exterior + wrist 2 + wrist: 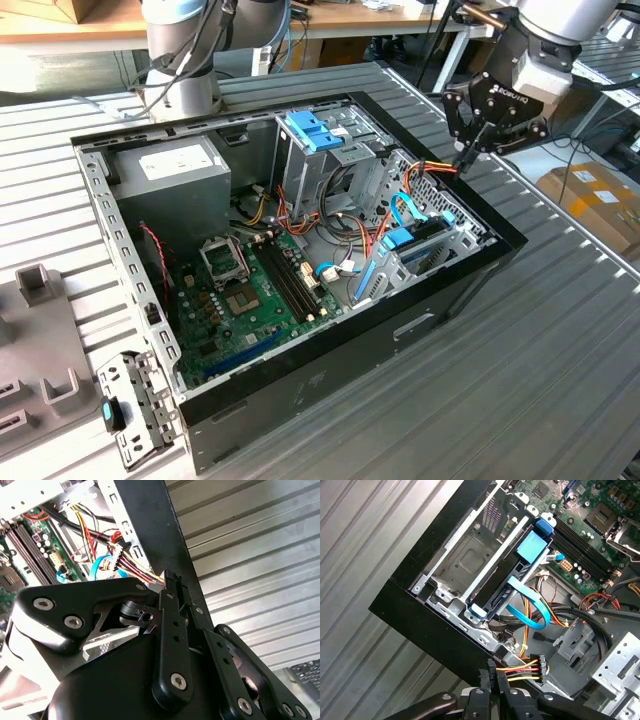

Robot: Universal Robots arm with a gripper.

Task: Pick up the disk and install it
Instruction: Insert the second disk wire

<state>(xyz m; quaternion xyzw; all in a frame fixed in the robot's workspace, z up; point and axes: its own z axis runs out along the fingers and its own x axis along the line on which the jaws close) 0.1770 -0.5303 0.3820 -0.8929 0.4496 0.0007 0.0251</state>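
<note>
The disk (496,594) stands on its edge in the metal drive cage (465,562) at the case's front corner, framed by its light-blue carrier with a blue tab on top. In the exterior view the disk (398,240) sits inside the case near the right wall. My gripper (466,160) hovers above the case's black rim on the exterior view's right, apart from the disk. Its fingers (490,677) are closed on a bundle of red, yellow and black power wires (527,669). In the second wrist view the gripper (172,582) points at the rim.
The open computer case (330,350) lies on a slatted metal table (540,380). Inside are a grey power-supply box (165,165), a green motherboard (250,300), a darker-blue slotted latch (315,130) and loose cables (370,235). A detached metal bracket (135,405) lies at the exterior view's left front.
</note>
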